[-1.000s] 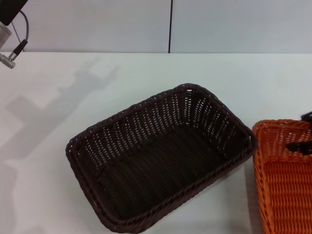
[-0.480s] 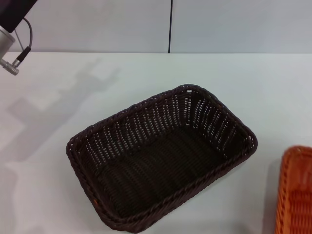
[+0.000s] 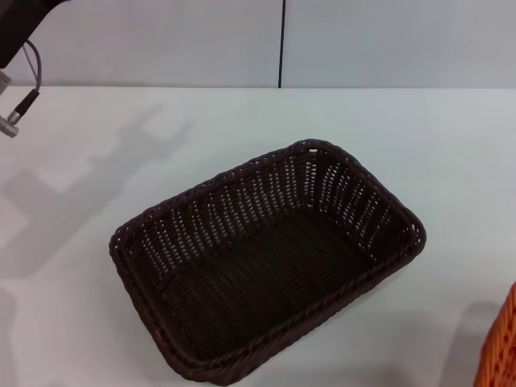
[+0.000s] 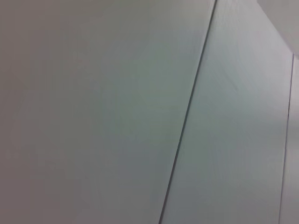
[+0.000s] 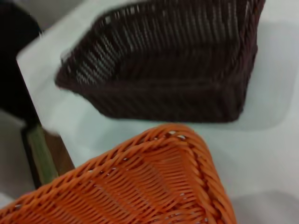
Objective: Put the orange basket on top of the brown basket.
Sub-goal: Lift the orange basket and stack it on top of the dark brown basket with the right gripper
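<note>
- orange basket (image 5: 140, 186): nearest item. in the right wrist view its braided rim and woven inside fill the near part of the picture, tilted, with a shadow on the table beneath its corner, so it appears to be lifted off the surface. in the head view only a sliver shows at the lower right edge (image 3: 508, 347), well apart from the brown basket.
- right gripper: not visible in any view. how far its fingers are open cannot be told, but they grip the orange basket; judging by the raised, tilted basket, it probably carries it by the rim.
- brown basket (image 3: 266, 258): mid-table, resting flat, turned at an angle to the table edge, nothing inside. the right wrist view shows it just beyond the orange rim (image 5: 159, 70).
- table (image 3: 403, 129): white, bare around the brown basket.
- left gripper: out of view; only part of the left arm (image 3: 16, 32) shows at the far left corner, raised and away from the work. its wrist camera faces a plain wall panel (image 4: 93, 112).
- step in hand, as a judgement: carrying the orange basket over the brown one.
- advice: level the orange basket, turn it to match the brown basket's diagonal, centre rim over rim, then lower straight down so it nests or sits evenly without nudging the brown basket.
</note>
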Robot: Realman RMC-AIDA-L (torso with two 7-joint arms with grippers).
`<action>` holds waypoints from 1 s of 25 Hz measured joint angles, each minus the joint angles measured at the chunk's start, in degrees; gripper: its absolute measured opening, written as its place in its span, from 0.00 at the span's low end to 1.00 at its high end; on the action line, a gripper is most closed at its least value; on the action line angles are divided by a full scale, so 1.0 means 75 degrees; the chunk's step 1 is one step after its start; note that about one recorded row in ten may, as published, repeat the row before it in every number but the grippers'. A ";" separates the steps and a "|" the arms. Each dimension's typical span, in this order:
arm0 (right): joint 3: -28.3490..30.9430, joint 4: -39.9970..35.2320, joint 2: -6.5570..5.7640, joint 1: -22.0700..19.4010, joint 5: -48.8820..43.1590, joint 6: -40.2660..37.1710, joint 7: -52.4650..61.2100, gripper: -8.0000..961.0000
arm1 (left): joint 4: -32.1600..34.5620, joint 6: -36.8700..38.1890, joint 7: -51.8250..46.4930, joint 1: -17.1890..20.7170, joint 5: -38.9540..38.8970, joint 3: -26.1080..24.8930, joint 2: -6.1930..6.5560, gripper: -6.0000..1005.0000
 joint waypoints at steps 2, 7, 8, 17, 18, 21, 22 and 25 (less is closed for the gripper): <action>0.0380 0.0027 0.0034 -0.0147 0.0165 -0.0191 0.0001 0.15 | 0.0000 0.0000 0.0000 0.0000 0.0000 0.0000 0.0000 0.82; 0.0892 0.0228 0.0069 -0.0657 0.1460 -0.0448 0.0068 0.15 | 0.0030 -0.0071 0.0019 0.0030 0.0056 0.0024 0.0011 0.82; 0.0937 0.0262 0.0092 -0.0755 0.1747 -0.0467 0.0111 0.15 | 0.0015 -0.0075 0.0020 0.0035 0.0057 0.0037 0.0015 0.82; 0.1336 0.0766 0.0735 -0.1207 0.4589 -0.0438 0.0938 0.16 | -0.0006 -0.0096 0.0049 0.0077 0.0064 0.0264 0.0019 0.82; 0.1330 0.0780 0.0843 -0.1207 0.4799 -0.0408 0.0955 0.16 | -0.0005 -0.0096 0.0050 0.0073 0.0064 0.0289 0.0016 0.82; 0.1301 0.0842 0.1166 -0.1115 0.5172 -0.0304 0.0942 0.16 | -0.0007 -0.0099 0.0052 0.0039 0.0057 0.0394 0.0010 0.82; 0.1299 0.0853 0.1288 -0.1065 0.5216 -0.0275 0.0908 0.16 | -0.0009 -0.0099 0.0052 0.0020 0.0055 0.0410 0.0006 0.82; 0.1333 0.1093 0.1630 -0.0883 0.5356 -0.0056 0.0729 0.16 | -0.0010 -0.0085 0.0054 -0.0050 0.0058 0.0429 -0.0003 0.82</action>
